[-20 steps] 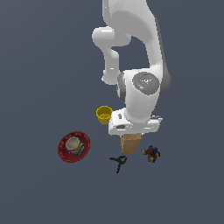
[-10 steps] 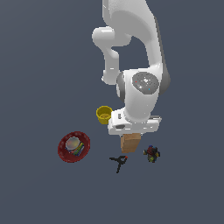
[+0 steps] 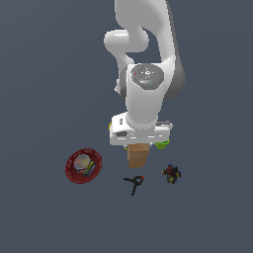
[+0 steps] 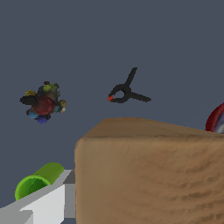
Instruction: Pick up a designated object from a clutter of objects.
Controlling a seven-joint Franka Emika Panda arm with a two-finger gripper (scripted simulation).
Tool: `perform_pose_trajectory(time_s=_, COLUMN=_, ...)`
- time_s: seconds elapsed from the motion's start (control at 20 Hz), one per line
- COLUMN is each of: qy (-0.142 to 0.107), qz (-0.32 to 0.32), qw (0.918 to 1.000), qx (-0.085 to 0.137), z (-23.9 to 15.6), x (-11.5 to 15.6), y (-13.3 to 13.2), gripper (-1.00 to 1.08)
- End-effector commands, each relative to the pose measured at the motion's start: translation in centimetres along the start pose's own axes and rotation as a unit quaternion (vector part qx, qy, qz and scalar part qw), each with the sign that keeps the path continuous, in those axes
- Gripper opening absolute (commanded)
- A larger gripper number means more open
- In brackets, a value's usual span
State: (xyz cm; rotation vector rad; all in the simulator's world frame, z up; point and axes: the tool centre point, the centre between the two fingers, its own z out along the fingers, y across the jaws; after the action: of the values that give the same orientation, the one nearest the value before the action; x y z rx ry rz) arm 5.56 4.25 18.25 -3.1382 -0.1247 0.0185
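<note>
The tan box [image 3: 138, 156] hangs between my gripper [image 3: 139, 146] fingers, just under the white hand. It sits raised above the floor. In the wrist view the box [image 4: 148, 175] fills the near part of the picture, with one grey finger [image 4: 41, 205] beside its side. The gripper is shut on the box. The other clutter lies around it: black clamp [image 3: 134, 182], dark multicoloured toy [image 3: 171, 173], red bowl [image 3: 69, 170], green cup [image 3: 162, 144].
The yellow cup [image 3: 110, 127] is almost hidden behind the hand. The wrist view shows the clamp [image 4: 127, 92], the toy [image 4: 43, 101], the green cup [image 4: 37, 181] and the bowl's edge [image 4: 216, 120]. The floor is dark grey.
The hand and the tan box have shifted together toward the exterior view's left and slightly up. The hand now covers the yellow cup. The clamp, toy and bowl have not moved.
</note>
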Motion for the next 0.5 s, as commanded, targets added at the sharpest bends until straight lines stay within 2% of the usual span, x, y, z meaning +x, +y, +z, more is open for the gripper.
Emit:
perform_pose_trajectory(time_s=0.0, qy=0.005, qz=0.001, qw=1.0000, qx=0.000, z=-2.4, x=-0.2, y=1.9, gripper=-1.00)
perform_pose_trajectory(time_s=0.45, qy=0.006, qz=0.000, qw=1.0000, qx=0.001, z=-10.6, x=-1.9, y=9.9, gripper=-1.00)
